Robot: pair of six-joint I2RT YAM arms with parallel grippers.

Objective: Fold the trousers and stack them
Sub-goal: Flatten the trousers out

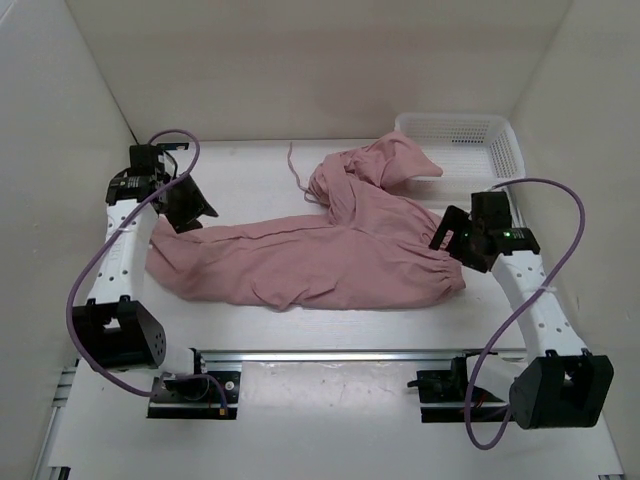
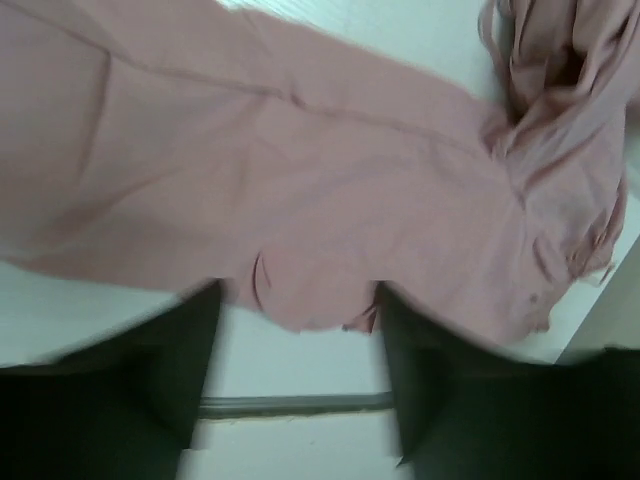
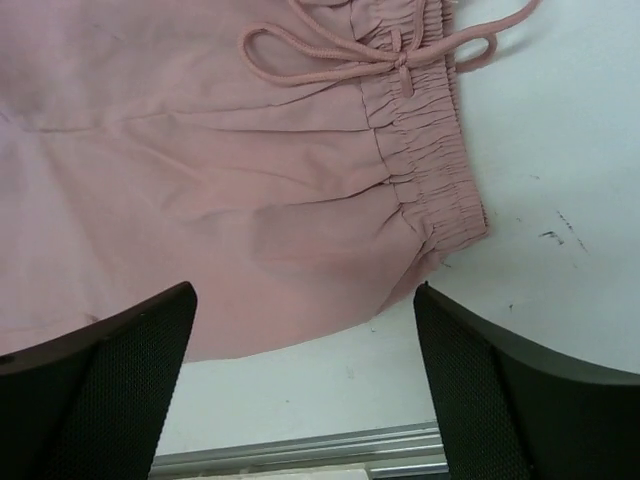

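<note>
The dusty-pink trousers (image 1: 330,260) lie spread across the table from left to right, with one part bunched up at the back (image 1: 385,165). My left gripper (image 1: 192,208) hangs open over their left end. In the left wrist view the cloth's near edge (image 2: 300,250) shows between the gripper's (image 2: 300,292) spread fingers (image 2: 160,380), and nothing is gripped. My right gripper (image 1: 450,238) is open at the right end. The right wrist view shows the elastic waistband (image 3: 430,170) and its tied drawstring (image 3: 330,60) just beyond the open right gripper (image 3: 303,295), which holds nothing.
A white plastic basket (image 1: 500,135) stands at the back right corner, near the bunched cloth. A metal rail (image 1: 360,355) runs along the near edge between the arm bases. White walls close in the table on the left, back and right.
</note>
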